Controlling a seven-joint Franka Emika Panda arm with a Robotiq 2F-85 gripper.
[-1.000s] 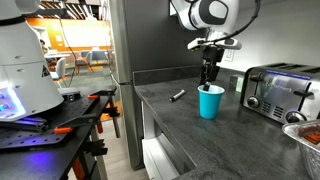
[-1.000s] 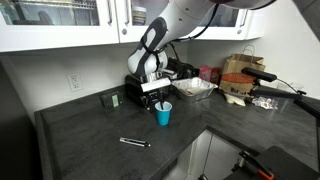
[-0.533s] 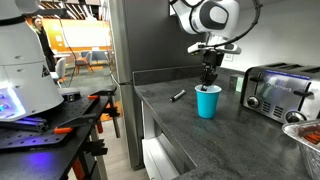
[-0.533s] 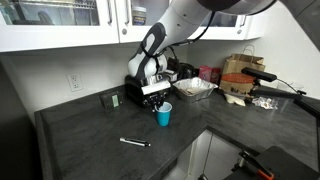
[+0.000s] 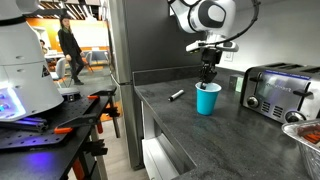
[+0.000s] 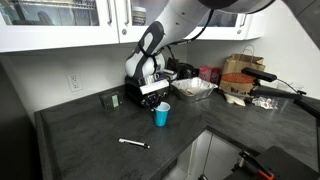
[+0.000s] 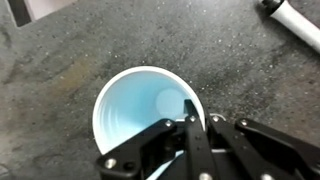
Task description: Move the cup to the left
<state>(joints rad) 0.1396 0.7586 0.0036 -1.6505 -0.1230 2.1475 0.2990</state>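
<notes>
The cyan-blue cup (image 5: 207, 101) stands on the dark counter (image 5: 190, 135), also seen as the cup (image 6: 160, 116) below the arm. My gripper (image 5: 208, 84) comes straight down onto it. In the wrist view the gripper (image 7: 190, 112) is shut on the cup's rim, one finger inside the cup (image 7: 135, 108) and one outside its wall. The cup's base touches the counter.
A white marker (image 5: 177, 96) lies on the counter behind the cup, also seen as the marker (image 6: 133, 143) and the marker (image 7: 295, 22). A chrome toaster (image 5: 276, 90) stands to one side. A bowl (image 6: 191, 88) and boxes (image 6: 238, 75) sit along the wall. The counter's front edge (image 5: 148, 125) drops off.
The jaws have closed onto the cup's rim. The cup and gripper have shifted slightly sideways, toward the marker side in an exterior view.
</notes>
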